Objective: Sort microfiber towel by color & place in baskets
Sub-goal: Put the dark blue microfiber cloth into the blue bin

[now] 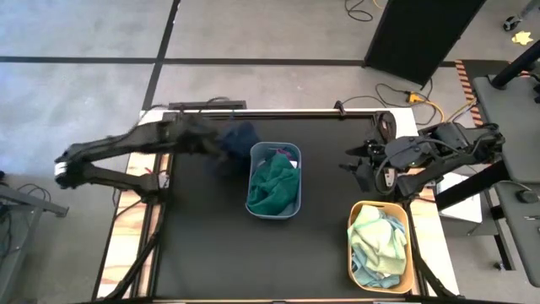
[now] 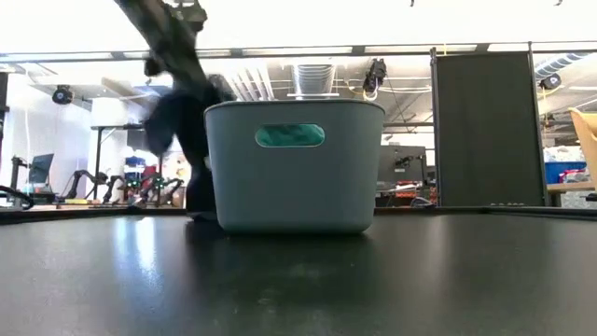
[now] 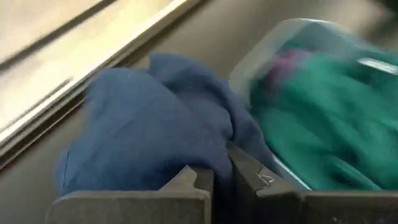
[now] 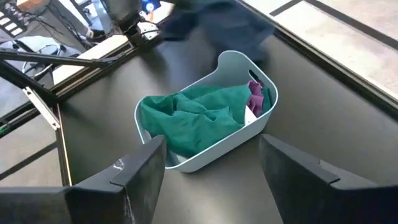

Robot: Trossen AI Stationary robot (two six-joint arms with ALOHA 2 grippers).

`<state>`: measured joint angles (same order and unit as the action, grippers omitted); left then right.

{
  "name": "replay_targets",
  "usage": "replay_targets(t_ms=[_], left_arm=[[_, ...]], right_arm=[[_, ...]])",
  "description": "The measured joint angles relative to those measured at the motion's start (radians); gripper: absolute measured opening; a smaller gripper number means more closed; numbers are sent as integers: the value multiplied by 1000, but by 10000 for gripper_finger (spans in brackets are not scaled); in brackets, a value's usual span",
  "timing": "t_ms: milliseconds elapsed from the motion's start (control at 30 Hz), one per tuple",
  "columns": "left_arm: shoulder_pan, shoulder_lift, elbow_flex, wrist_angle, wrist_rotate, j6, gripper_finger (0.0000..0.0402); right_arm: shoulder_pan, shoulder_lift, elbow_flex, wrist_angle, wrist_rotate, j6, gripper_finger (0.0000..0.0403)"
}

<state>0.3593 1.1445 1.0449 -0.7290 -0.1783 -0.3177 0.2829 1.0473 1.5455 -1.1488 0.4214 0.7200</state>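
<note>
Overhead, left jaws pinch a navy towel [image 1: 242, 135] above the black table [image 1: 211, 245]; right jaws wide.

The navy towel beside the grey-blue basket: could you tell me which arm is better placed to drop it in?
Left. The left gripper is shut on the navy towel right beside the grey-blue basket. The right gripper is open, empty, and farther off.

Two baskets [image 1: 275, 181] — five towels [image 1: 272, 184]
</note>
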Motion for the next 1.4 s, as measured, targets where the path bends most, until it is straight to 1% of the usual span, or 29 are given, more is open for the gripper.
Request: replay_targets(t_ms=[67, 133, 200, 300, 400, 467, 500, 567, 667, 733, 800, 933, 1000, 1233, 1400], left_arm=[[-92, -76, 43, -93, 4, 1, 1], [-174, -130, 104, -211, 20, -49, 1], [-252, -164, 178, -287, 46, -111, 1], [-356, -180, 271, -338, 93, -187, 1], [-406, -163, 321, -330, 90, -185, 0], [-403, -135, 330, -289, 86, -145, 0], [-401, -118, 330, -238, 87, -113, 0], [-400, -76, 325, -73, 111, -32, 0], [-400, -7, 328, 171, 225, 66, 0], [-399, 43, 348, 250, 281, 93, 0], [-396, 87, 377, 229, 281, 96, 0], [-376, 150, 407, 85, 194, 94, 0], [-358, 176, 405, 32, 169, 83, 0], [-272, 302, 365, 3, 164, -50, 0], [-242, 452, 341, 4, 164, -58, 0]], right_arm=[[0, 0, 0, 0, 9, 1, 250], [0, 0, 0, 1, 29, 1, 253], [-1, 0, 0, 1, 61, 1, 256], [-13, 0, 0, 2, 116, 1, 259], [-31, 0, 1, 10, 130, 1, 260], [-39, 0, 1, 15, 130, 1, 258], [-41, 0, 1, 17, 130, 1, 257], [-42, 0, 1, 27, 130, 2, 252], [-42, 0, 1, 32, 129, 6, 244], [-42, 0, 1, 32, 128, 14, 240], [-42, 0, 1, 32, 128, 14, 236], [-42, 0, 1, 32, 125, 13, 231], [-42, 0, 1, 32, 123, 13, 231], [-42, 0, 1, 31, 118, 14, 242], [-41, 0, 1, 31, 93, 17, 248]])
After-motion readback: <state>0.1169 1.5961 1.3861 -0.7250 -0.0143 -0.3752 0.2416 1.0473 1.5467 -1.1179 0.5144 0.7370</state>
